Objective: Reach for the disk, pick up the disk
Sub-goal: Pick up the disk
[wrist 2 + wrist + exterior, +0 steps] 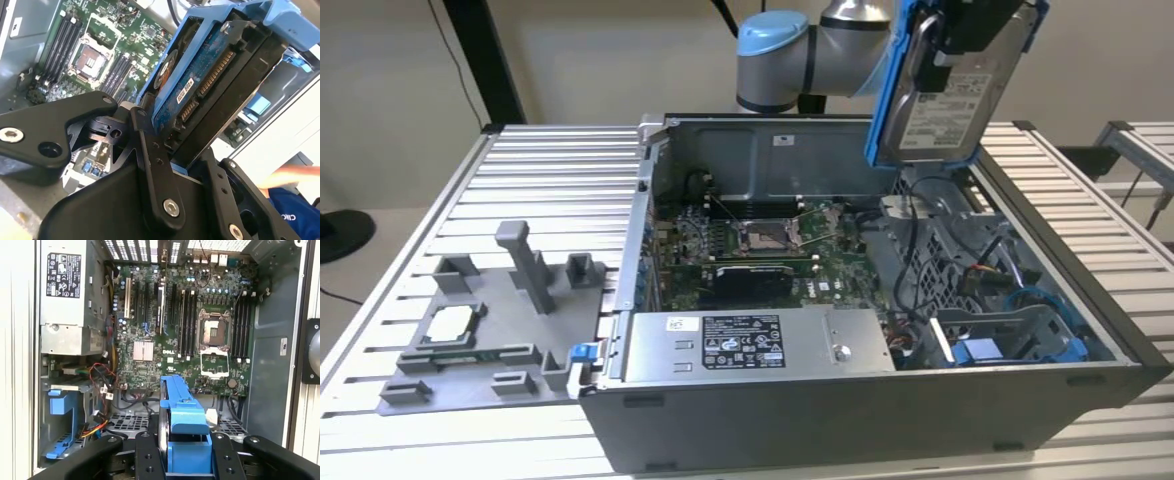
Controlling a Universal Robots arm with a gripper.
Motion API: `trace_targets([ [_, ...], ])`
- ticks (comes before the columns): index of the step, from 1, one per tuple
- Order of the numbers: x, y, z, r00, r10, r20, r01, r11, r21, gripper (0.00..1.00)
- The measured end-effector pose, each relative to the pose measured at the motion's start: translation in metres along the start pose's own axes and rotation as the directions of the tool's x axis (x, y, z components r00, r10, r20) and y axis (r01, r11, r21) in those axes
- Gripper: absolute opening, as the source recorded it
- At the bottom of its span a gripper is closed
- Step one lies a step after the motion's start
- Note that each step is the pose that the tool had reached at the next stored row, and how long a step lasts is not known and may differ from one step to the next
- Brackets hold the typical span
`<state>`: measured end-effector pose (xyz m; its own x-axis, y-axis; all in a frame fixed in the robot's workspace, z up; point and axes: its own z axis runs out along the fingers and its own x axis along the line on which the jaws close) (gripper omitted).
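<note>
So the gripper [172, 150] is clamped on the hard drive [947, 95] by its blue bracket [182, 412], lifted above the case's [1067, 375] back edge (dense, rigid, shock-sensitive).

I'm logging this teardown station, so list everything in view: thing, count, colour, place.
Disk: one, silver-grey in blue bracket, lifted above the case, gripped by the fingers.
Case: one, dark grey, open, on the table.
Motherboard: one, green, inside the case.
Power supply: one, grey with black label, at the case's front edge.
Drive bay: one, blue, inside the case at the exterior view's right.
Tray: one, grey, on the table at the exterior view's left.
Chip: one, white, on the tray.
Table: one, ribbed metal.
Gripper: one, black, shut on the disk.
</note>
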<state>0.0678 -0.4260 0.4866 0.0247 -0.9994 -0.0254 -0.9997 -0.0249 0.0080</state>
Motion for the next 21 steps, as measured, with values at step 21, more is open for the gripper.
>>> trace_targets([
  [21,0.0220,-0.0041,0.0001,1.0000,0.000,-0.0001,0.000,1.0000,-0.0001,0.00],
])
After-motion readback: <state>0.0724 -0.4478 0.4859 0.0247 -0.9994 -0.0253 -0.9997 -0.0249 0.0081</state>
